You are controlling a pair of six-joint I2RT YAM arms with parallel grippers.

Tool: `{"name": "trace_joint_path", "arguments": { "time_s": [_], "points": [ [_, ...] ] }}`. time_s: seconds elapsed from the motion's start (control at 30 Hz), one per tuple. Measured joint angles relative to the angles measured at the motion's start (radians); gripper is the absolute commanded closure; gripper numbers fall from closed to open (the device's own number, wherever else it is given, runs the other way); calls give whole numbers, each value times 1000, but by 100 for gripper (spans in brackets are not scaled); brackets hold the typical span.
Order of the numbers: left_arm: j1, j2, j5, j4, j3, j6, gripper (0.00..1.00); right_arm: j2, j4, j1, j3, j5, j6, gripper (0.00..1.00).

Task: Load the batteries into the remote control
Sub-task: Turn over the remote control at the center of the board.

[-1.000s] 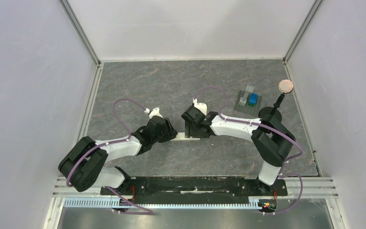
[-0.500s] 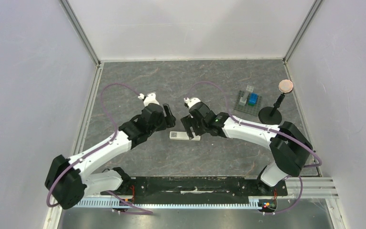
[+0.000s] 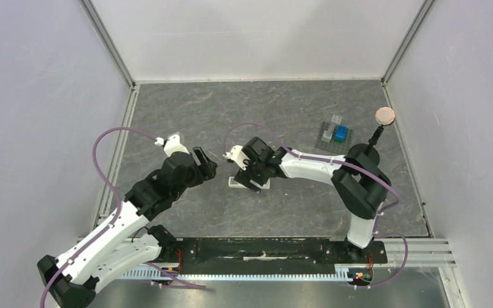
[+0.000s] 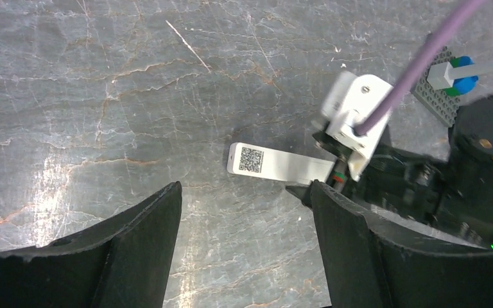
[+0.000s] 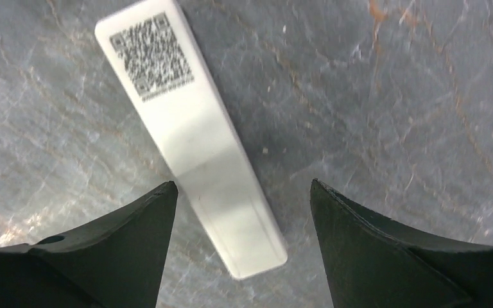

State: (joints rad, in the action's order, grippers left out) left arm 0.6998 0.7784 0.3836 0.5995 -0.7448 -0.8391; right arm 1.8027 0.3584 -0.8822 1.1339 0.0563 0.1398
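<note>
Right tool (image 5: 242, 185) over remote control (image 5: 192, 135), sticker (image 5: 152, 56) wrist-only

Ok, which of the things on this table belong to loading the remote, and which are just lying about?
For the job: slim white rectangular remote control, code sticker up; open left gripper and open right gripper near it. No batteries visible.
Lying about: blue and grey blocks on a grey square plate; round copper-coloured disc on a black stand.

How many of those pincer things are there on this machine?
2. The left pincer is open, just left of the white remote control, apart from it; the right pincer hangs open directly over it.
</note>
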Motion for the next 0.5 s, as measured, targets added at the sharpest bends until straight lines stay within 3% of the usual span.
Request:
{"name": "trace_joint_path", "arguments": {
  "time_s": [0.07, 0.2, 0.37, 0.5],
  "points": [
    [0, -31, -5, 9, 12, -13, 21, 47, 19, 0, 51, 3, 37, 30],
    [0, -59, -26, 29, 36, -31, 21, 115, 68, 5, 124, 58, 68, 56],
    [0, -72, -44, 43, 61, -43, 21, 129, 88, 16, 143, 132, 62, 71],
    [0, -77, -53, 45, 69, -53, 21, 129, 84, 32, 143, 164, 19, 74]
  ]
}}
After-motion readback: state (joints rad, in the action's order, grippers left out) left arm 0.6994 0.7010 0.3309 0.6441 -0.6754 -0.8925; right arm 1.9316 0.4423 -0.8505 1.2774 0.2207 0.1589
